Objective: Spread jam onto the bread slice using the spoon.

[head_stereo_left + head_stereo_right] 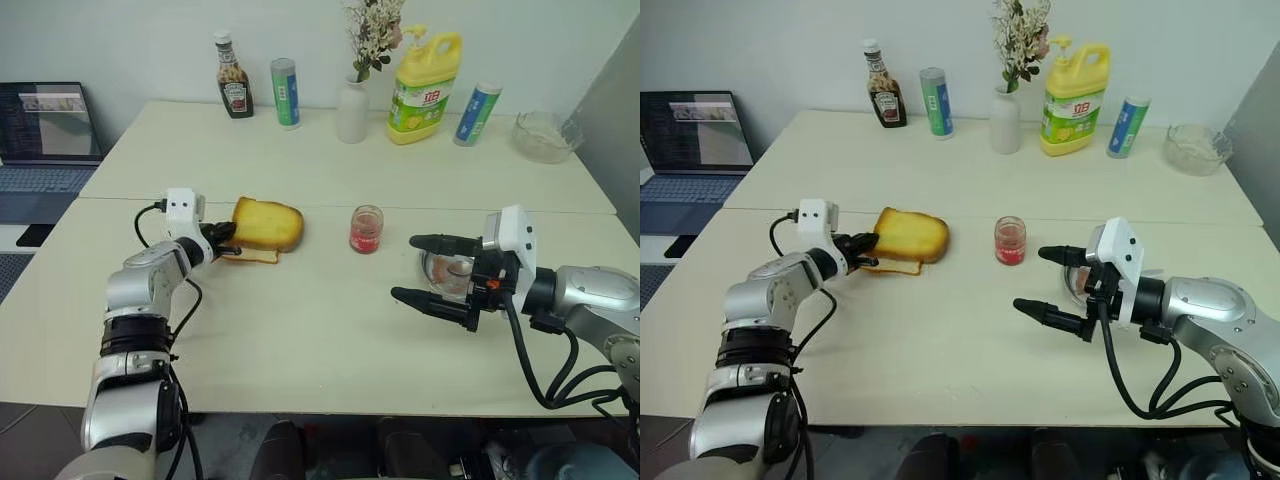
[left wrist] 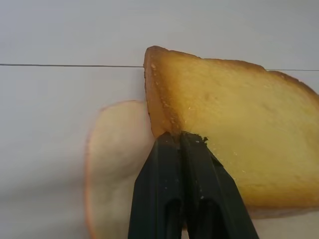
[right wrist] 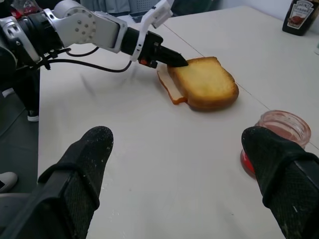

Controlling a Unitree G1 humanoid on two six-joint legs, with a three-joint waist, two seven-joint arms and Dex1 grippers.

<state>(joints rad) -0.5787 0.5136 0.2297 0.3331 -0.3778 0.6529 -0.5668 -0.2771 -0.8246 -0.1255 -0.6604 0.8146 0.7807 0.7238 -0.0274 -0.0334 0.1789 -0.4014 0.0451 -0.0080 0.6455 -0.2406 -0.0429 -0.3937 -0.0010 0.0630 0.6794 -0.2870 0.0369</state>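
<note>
With the left end effector (image 1: 226,234) pinching the corner of the thick golden-yellow toasted bread slice (image 1: 268,224) on the cream worktop (image 1: 300,330), right end effector (image 1: 432,270) spread, keep the lift level and slow.

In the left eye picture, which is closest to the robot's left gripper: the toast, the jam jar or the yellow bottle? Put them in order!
From the left gripper:
1. Bread slice, right at its fingertips.
2. Jam jar, mid-table, further toward the robot's right.
3. Yellow bottle, at the table's back edge.
</note>
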